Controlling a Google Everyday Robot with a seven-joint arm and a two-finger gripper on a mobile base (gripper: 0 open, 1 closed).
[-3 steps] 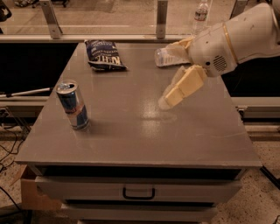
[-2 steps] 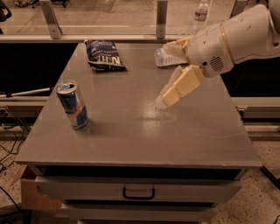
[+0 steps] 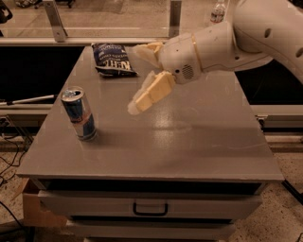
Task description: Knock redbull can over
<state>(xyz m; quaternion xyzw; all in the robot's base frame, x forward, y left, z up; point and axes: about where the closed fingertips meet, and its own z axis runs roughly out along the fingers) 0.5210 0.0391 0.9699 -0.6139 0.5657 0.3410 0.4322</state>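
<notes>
The redbull can (image 3: 79,113), blue and silver with a shiny top, stands upright on the left part of the grey table (image 3: 189,142). My gripper (image 3: 135,78) hangs above the table's middle, to the right of the can and a little behind it, apart from it. Its cream fingers (image 3: 152,91) are spread open and point left toward the can, with nothing between them. The white arm (image 3: 246,33) reaches in from the upper right.
A dark blue crinkled snack bag (image 3: 112,59) lies at the table's back left. A clear water bottle (image 3: 218,11) stands far behind, beyond the rail. A drawer with a handle (image 3: 150,208) sits below the table's front edge.
The gripper and arm have moved left across the table, closing much of the gap to the can. The can and the bag have not moved.
</notes>
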